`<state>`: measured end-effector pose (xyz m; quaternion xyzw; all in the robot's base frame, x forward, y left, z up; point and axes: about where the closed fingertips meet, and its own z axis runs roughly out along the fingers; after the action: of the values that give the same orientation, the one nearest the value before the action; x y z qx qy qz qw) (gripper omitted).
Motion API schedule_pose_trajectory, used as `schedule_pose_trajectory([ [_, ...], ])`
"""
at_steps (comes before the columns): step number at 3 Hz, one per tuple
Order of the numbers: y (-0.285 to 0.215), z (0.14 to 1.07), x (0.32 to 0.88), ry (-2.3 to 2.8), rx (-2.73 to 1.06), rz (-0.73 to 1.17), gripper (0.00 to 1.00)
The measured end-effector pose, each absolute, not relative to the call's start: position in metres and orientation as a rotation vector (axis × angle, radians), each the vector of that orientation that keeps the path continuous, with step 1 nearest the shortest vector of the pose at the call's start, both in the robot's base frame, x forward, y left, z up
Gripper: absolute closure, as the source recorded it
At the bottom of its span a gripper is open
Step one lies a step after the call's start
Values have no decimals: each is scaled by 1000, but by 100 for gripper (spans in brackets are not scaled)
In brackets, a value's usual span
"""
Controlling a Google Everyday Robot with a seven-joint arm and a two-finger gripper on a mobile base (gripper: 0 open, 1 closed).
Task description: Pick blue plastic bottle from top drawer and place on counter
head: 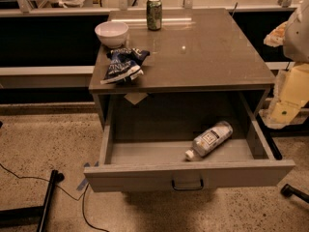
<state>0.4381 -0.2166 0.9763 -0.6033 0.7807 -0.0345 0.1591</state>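
Note:
The blue plastic bottle (209, 139) is a small clear bottle with a white cap and a white label. It lies on its side in the right half of the open top drawer (188, 174), cap pointing to the front left. The drawer is pulled fully out below the counter (203, 52). My gripper (288, 100) is at the right edge of the view, beside the cabinet's right side. It is above and to the right of the bottle and well apart from it.
On the counter stand a green soda can (154, 13) at the back, a white bowl (112, 33) at the back left and a blue-and-white snack bag (123, 65) at the front left. Cables and a dark stand leg (47, 197) lie on the floor at left.

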Motion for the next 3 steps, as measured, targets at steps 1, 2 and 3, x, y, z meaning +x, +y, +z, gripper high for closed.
schedule_pose_trajectory([
  [1, -217, 976, 438, 2232, -1725, -99, 0],
  [2, -223, 957, 451, 2181, -1859, -211, 0],
  [3, -244, 915, 468, 2064, -2054, -342, 0],
])
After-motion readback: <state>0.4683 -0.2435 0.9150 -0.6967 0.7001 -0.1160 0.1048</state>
